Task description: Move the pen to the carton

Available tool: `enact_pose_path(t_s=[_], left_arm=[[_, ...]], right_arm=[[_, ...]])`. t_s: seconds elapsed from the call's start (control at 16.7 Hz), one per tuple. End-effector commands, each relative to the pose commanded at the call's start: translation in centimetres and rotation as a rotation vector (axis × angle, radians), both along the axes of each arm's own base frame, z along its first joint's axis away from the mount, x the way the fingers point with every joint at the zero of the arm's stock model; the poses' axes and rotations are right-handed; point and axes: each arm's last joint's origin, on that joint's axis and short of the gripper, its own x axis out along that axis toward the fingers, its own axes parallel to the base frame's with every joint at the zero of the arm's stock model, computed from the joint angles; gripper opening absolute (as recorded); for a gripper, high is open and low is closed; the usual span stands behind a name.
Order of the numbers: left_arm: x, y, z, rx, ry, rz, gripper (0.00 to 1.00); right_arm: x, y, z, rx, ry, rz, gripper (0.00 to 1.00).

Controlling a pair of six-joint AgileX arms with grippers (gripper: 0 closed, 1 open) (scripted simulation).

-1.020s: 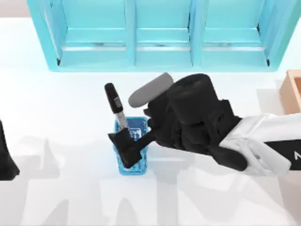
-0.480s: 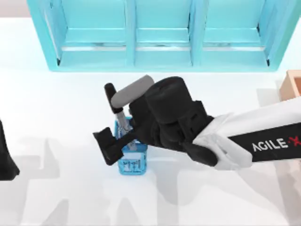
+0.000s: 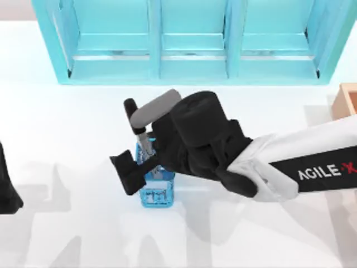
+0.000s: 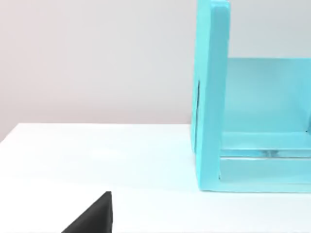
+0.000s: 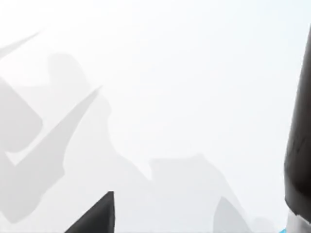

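Top view: the right arm (image 3: pixel 312 170) reaches in from the right edge across the white counter (image 3: pixel 67 134), its bulky black wrist lying over the right side of the blue mesh cup (image 3: pixel 156 187). The pen (image 3: pixel 136 120) stands tilted in the cup, black cap up and leaning toward the far left; only the cap and a short stretch of grey barrel show, the rest being covered by the wrist and the cup wall. The right gripper (image 3: pixel 139 164) sits at the cup's rim, one black finger (image 3: pixel 126 173) projecting to the cup's left; the other finger is masked, so it cannot be told whether the fingers are apart or clamped on the pen. A turquoise shelf (image 3: pixel 189 39) spans the far side of the counter, well behind the cup. The carton (image 3: pixel 347 99) is cut off at the right edge, well apart from the pen. The left arm (image 3: pixel 6 190) is parked at the left edge, mostly out of frame. Left wrist view: an end wall of the shelf (image 4: pixel 211 97) on the counter.
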Motion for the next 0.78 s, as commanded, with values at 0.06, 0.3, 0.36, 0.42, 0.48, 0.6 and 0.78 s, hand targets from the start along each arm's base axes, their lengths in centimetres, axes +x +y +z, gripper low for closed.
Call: enact_pose_path(t_s=[0.06, 0.3, 0.36, 0.42, 0.48, 0.6, 0.78], left_arm=[[0.00, 0.00, 0.00, 0.000, 0.000, 0.000, 1.00], [0.00, 0.00, 0.00, 0.000, 0.000, 0.000, 1.00], [0.00, 0.00, 0.00, 0.000, 0.000, 0.000, 1.00], [0.00, 0.00, 0.00, 0.000, 0.000, 0.000, 1.00], [0.00, 0.00, 0.00, 0.000, 0.000, 0.000, 1.00], [0.00, 0.00, 0.00, 0.000, 0.000, 0.000, 1.00], [0.00, 0.00, 0.00, 0.000, 0.000, 0.000, 1.00]], right_arm=[[0.00, 0.00, 0.00, 0.000, 0.000, 0.000, 0.32], [0.00, 0.00, 0.00, 0.000, 0.000, 0.000, 0.02], [0.00, 0.00, 0.00, 0.000, 0.000, 0.000, 0.00], [0.00, 0.00, 0.00, 0.000, 0.000, 0.000, 0.00], [0.00, 0.00, 0.00, 0.000, 0.000, 0.000, 0.00], [0.00, 0.00, 0.00, 0.000, 0.000, 0.000, 0.00], [0.00, 0.00, 0.00, 0.000, 0.000, 0.000, 0.00]])
